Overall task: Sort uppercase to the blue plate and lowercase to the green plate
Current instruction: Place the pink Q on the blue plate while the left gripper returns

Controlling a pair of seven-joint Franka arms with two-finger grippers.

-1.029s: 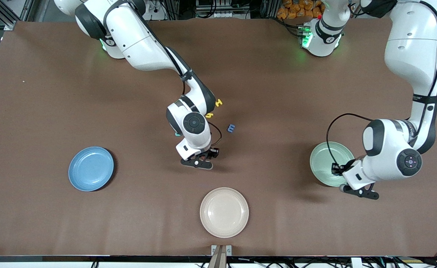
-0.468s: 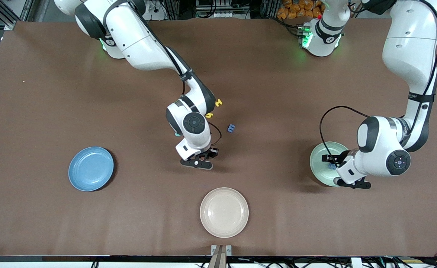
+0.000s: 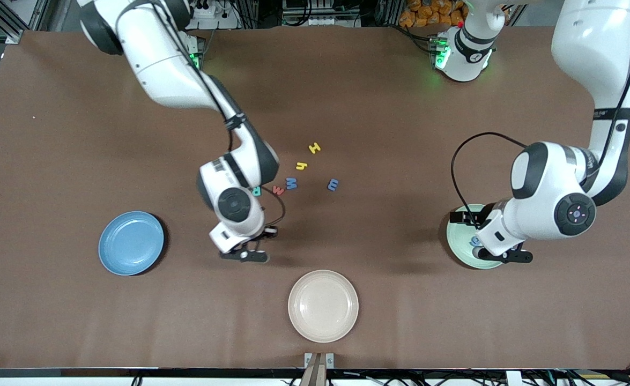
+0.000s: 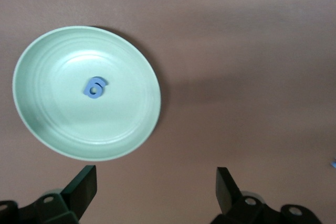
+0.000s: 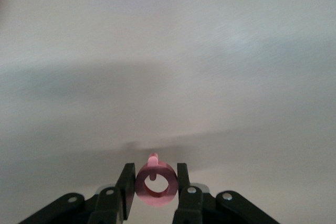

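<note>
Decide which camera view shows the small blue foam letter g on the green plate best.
The left wrist view: the small blue foam letter g lies unobstructed mid-plate. The front view shows only a sliver beside the arm; the right wrist view shows nothing.

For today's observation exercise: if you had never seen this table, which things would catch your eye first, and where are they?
First, the right end effector, over bare table between the blue plate and the cream plate, pinching a red Q. Next, the blue g lying in the green plate, with the open left end effector above it. Then the loose letters clustered mid-table.
</note>
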